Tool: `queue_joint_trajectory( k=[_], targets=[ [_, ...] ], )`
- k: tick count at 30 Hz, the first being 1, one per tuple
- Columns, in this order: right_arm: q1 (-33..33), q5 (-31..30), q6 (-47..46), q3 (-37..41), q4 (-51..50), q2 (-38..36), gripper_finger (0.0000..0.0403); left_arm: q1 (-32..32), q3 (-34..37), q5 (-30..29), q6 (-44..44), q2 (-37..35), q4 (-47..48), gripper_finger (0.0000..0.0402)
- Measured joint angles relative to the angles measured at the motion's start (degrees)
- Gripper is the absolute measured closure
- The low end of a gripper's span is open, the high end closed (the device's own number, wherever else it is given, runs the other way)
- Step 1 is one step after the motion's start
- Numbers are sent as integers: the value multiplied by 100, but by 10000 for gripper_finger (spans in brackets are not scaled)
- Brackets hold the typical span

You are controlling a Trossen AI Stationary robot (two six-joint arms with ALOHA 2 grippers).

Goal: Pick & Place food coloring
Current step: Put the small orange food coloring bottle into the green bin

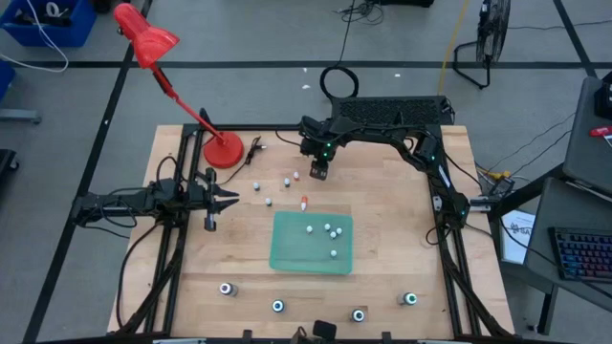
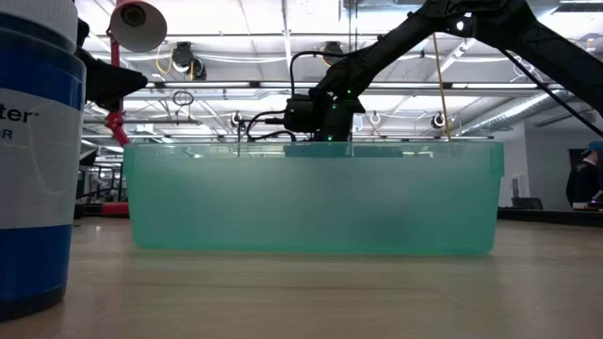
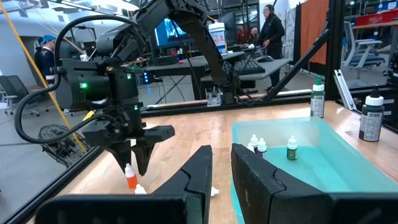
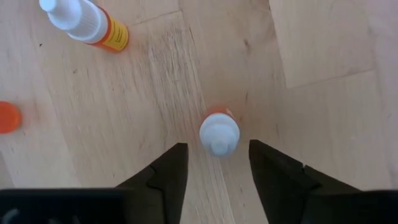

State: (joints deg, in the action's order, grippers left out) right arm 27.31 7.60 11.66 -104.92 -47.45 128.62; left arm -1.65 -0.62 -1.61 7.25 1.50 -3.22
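While the left gripper [image 1: 229, 199] waits at the table's left side with its fingers [image 3: 198, 171] nearly together and nothing between them, the right gripper [image 1: 318, 172] hangs over the far middle of the wooden table [image 1: 402, 239]. Its jaws stand apart and empty, with a small white-capped bottle [image 4: 219, 133] upright on the wood just beyond the fingertips. Another bottle [image 4: 84, 22] lies on its side nearby. Five little bottles [image 1: 325, 231] already sit inside the green tray [image 1: 287, 250] at the table's centre. A few more [image 1: 271, 185] are scattered left of the gripper, and four darker round bottles [image 1: 277, 307] line the near edge.
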Motion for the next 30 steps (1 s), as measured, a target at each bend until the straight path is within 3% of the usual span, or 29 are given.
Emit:
queue_joint_trajectory(
  k=[5,21,30],
  targets=[
    [-2,0,-4,0,139,0,223,0,0,0,0,-2,1,334],
    [0,-11,0,-2,368,0,229,2,0,0,-2,0,1,334],
    [0,-20,14,-7,440,0,282,2,0,0,-2,-1,0,334]
  ],
)
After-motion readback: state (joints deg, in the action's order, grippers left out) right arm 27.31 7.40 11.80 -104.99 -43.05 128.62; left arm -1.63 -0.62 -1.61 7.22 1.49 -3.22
